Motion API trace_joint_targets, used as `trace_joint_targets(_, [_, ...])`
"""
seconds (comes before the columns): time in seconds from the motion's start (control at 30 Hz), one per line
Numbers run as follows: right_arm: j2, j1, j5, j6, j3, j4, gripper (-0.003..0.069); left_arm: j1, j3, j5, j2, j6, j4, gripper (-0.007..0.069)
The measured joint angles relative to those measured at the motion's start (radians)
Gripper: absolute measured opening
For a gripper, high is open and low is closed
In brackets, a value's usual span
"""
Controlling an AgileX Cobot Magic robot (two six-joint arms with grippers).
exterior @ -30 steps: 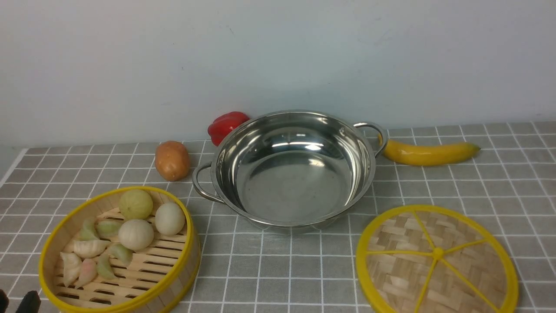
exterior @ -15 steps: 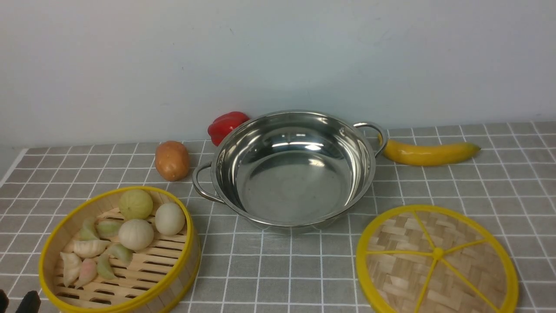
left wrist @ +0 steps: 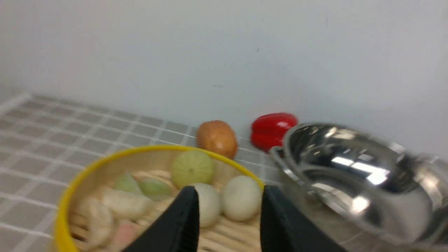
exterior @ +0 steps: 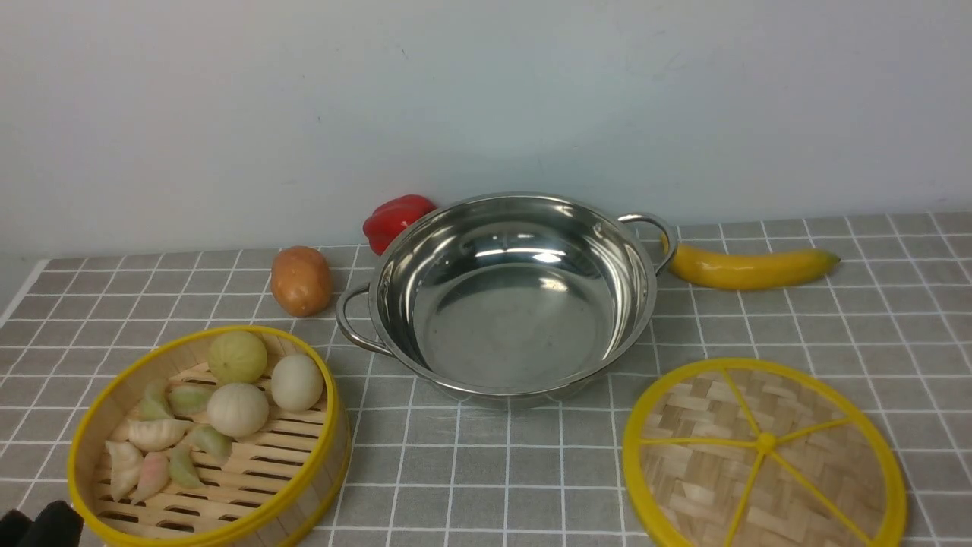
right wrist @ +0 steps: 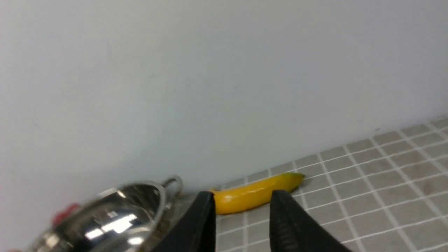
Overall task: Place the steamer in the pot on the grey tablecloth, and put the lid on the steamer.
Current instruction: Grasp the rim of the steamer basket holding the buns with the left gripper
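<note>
- Left gripper [exterior: 34,530]: near-left corner, just beside the steamer [exterior: 315,486] rim; jaws parted, nothing between them.
- Right gripper [right wrist: 241,204]: seen in wrist view only; jaws parted, holding nothing.
- Steamer: near left on cloth [exterior: 493,471]; holds buns [exterior: 238,409] and dumplings [exterior: 156,434].
- Lid [exterior: 765,441]: near right, flat on cloth, apart from pot.
- Pot [exterior: 509,327]: centre, behind both, bare inside.
- Far row: potato [exterior: 301,279] and pepper [exterior: 395,216] left of pot; banana [exterior: 748,266] right.

Bamboo steamer [exterior: 250,471] w/ yellow rim sits upright front left on grey tablecloth [exterior: 486,471], food [exterior: 238,410] inside. Shiny steel pot [exterior: 516,327] stands upright centre-back, near steamer, not touching. Woven lid [exterior: 763,444] lies flat front right, apart from pot
</note>
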Motion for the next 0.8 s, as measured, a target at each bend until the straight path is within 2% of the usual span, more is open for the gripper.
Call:
trace_joint_targets(0.1, [0.0, 0.0, -0.013, 0.085, 0.0, 0.161, 0.024, 0.0, 0.0, -0.003, 0.0, -0.12, -0.182, 0.0243])
trace_joint_targets(0.23, [0.0, 0.0, -0.017, 0.117, 0.0, 0.268, 0.024, 0.0, 0.0, -0.021, 0.0, -0.169, -0.28, 0.0243])
trace_joint_targets(0.53, [0.0, 0.0, -0.009, 0.125, 0.0, 0.295, 0.024, 0.0, 0.0, -0.035, 0.0, -0.179, -0.277, 0.0243])
trace_joint_targets(0.67, [0.0, 0.002, -0.1, 0.12, -0.008, 0.333, 0.024, 0.0, -0.001, -0.121, 0.0, -0.199, -0.292, 0.0243])
trace_joint_targets(0.8, [-0.001, 0.021, -0.266, 0.015, -0.141, 0.213, 0.024, 0.0, -0.076, -0.288, -0.001, -0.105, -0.183, 0.0243])
